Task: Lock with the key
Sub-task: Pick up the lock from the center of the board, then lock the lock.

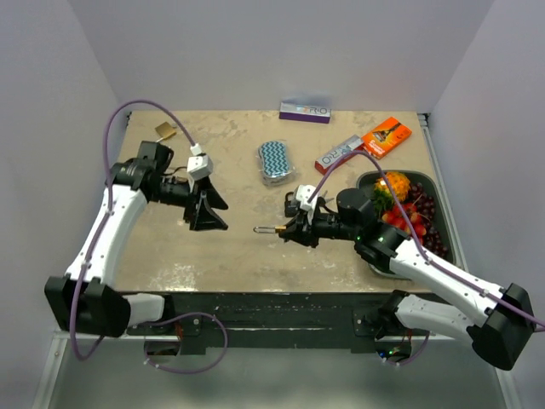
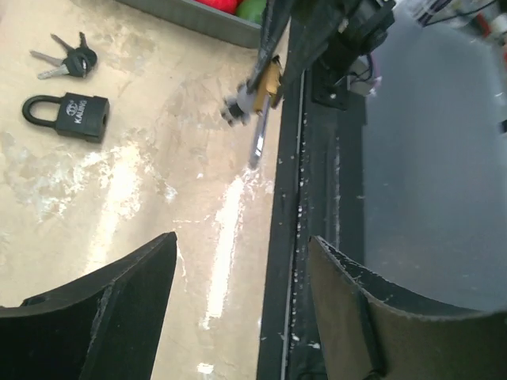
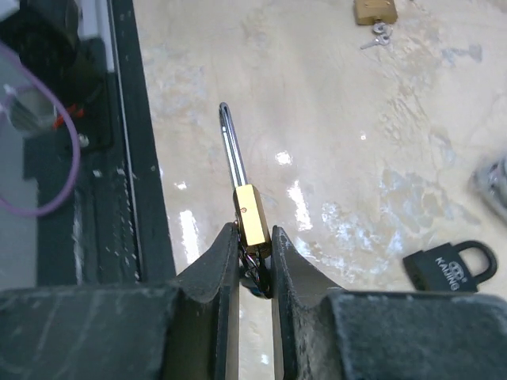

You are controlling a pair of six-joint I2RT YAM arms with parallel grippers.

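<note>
My right gripper is shut on the body of a brass padlock with a long steel shackle. It holds the padlock above the table, shackle pointing left toward the left arm. Something dark sits between the jaws behind the brass body; I cannot tell what it is. The held padlock also shows in the left wrist view. My left gripper is open and empty, about a hand's width left of the shackle tip. A black padlock lies on the table, with a bunch of keys beside it.
A second brass padlock with keys lies at the far left. A teal zigzag pouch, a purple box, a red-and-white box and an orange packet lie at the back. A grey tray of fruit stands at the right.
</note>
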